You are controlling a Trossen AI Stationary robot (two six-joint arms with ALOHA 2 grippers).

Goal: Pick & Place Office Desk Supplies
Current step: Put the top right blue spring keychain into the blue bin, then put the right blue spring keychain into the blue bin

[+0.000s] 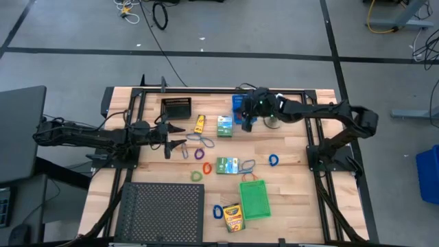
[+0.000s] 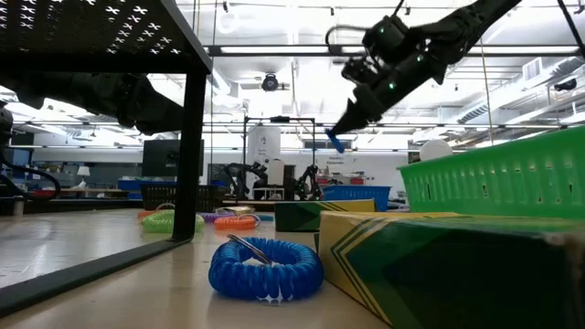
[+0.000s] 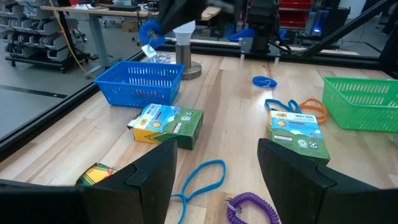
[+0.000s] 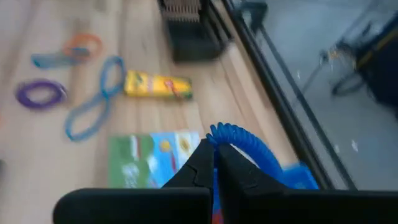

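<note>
Right claw (image 4: 216, 163) pinching blue coil loop (image 4: 239, 142) above blue bin (image 1: 238, 108)

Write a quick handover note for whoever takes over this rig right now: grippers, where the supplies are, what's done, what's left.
Right gripper: shut on a blue coil band, raised over the blue bin at the table's far edge.
Left gripper: open, empty, raised over the table's left half beside the loose loops.
Done: a red item is already in the blue bin; the green bin and black bin contents can't be judged.
Left: drop this band, then the other loops, the two green-white boxes, the yellow tube and the crayon box.
</note>
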